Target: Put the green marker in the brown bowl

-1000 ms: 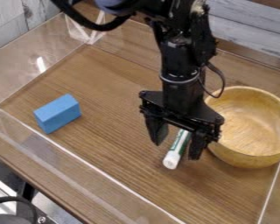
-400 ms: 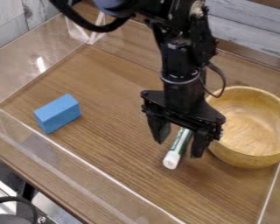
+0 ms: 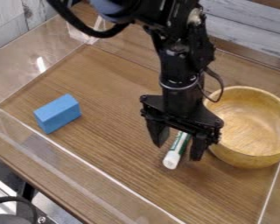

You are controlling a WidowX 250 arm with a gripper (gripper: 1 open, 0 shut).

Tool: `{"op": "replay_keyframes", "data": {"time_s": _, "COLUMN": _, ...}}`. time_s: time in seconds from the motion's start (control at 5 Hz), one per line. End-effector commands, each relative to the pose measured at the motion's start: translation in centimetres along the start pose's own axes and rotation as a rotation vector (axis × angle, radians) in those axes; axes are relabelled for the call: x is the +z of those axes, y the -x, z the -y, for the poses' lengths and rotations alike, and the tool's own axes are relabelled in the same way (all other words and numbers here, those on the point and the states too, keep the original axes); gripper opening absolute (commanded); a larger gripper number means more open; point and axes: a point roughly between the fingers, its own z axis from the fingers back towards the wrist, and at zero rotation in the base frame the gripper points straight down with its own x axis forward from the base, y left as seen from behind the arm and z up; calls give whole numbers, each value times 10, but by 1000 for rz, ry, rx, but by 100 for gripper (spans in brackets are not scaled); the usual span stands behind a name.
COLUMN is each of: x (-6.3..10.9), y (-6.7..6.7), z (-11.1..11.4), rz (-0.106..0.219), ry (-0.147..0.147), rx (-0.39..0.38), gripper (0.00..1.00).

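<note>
Camera view: blue block (image 3: 57, 113) sat well left of the jaws on the wooden worktop (image 3: 108, 79). Gripper (image 3: 178, 142) pointed down, jaws spread wide, straddling the green marker (image 3: 174, 152) lying between them, ungripped. Brown bowl (image 3: 250, 125) was just right.

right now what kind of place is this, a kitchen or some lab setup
Most likely a lab test bench, not a kitchen: a wooden tabletop fenced by clear plastic walls, a robot arm mounted over it, and only a few props such as a blue block and brown bowl.
</note>
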Motion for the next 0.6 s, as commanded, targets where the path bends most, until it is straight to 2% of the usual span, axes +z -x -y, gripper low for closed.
{"op": "replay_keyframes", "data": {"time_s": 0.0, "x": 4, "y": -6, "z": -1, "rz": 33, "ry": 5, "rx": 14, "gripper": 100}}
{"op": "replay_keyframes", "data": {"time_s": 0.4, "x": -2, "y": -6, "z": -4, "rz": 37, "ry": 1, "rx": 31, "gripper": 100}}
